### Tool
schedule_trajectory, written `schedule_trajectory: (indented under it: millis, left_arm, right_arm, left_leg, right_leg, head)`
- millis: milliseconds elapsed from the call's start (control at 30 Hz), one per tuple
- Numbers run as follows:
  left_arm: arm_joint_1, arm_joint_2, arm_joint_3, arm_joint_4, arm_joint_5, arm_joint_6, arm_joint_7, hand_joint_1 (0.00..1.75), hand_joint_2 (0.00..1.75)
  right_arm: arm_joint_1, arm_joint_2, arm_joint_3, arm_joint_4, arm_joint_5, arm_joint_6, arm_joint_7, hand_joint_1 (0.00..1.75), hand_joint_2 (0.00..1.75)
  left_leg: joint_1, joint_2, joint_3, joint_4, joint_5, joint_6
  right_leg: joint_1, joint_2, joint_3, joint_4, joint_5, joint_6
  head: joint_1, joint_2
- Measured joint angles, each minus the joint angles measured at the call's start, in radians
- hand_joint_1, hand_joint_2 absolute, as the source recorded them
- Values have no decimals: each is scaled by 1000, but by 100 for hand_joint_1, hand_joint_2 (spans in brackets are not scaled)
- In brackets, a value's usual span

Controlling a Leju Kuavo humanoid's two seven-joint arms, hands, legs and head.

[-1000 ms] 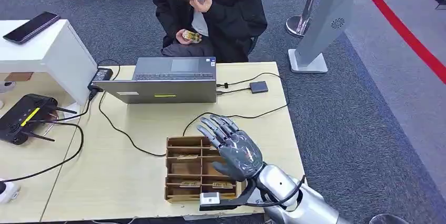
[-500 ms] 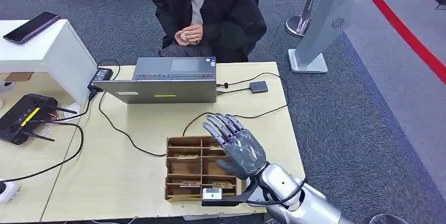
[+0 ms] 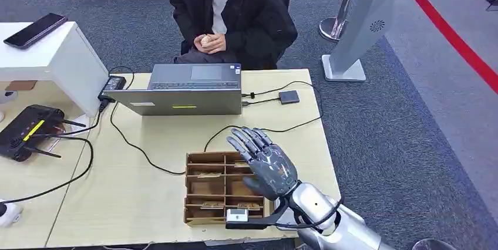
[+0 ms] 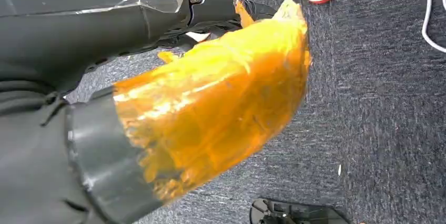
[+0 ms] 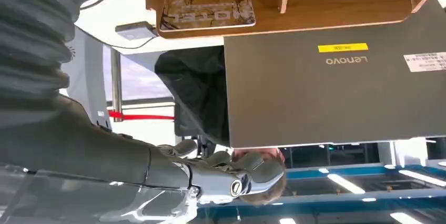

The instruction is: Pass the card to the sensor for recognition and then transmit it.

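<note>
Wooden compartments of a tray [image 3: 202, 218] at lower centre of the head view held the cards [image 3: 207, 205], which lay flat in several slots (one card [image 5: 208, 9] showed printed lettering in the right wrist view). Over the tray's right side hovered the right hand [image 3: 267, 165], fingers spread and extended toward the upper left, holding nothing. A small black sensor [image 3: 289, 97] sat on the pale table [image 3: 135, 197] in the upper middle, cabled beside a grey laptop [image 3: 185, 98]. Behind the laptop sat a person [image 3: 232, 12] in a dark jacket, hands clasped. At the left edge lay a black router [image 3: 26, 129]. The left hand [image 4: 210, 108], wrapped in orange covering, hung above grey carpet [image 4: 378, 103]; I could not tell its grasp.
</note>
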Motion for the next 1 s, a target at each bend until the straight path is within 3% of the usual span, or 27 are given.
schedule_trajectory:
  millis: [133,267,1000]
  left_arm:
    - [0,0,0,0,0,0,0,0,0]
    - [0,0,0,0,2,0,0,0,0]
    - [0,0,0,0,1,0,0,0,0]
  right_arm:
    - [0,0,0,3,2,3,2,14,175]
    - [0,0,0,7,2,13,3,24,175]
    - [8,0,-1,12,5,31,6,47,175]
  left_leg:
    - [0,0,0,0,0,0]
    - [0,0,0,0,0,0]
    - [0,0,0,0,0,0]
  right_leg:
    - [0,0,0,0,0,0]
    - [0,0,0,0,0,0]
    - [0,0,0,0,0,0]
  head:
    - [0,0]
    - [0,0]
    - [0,0]
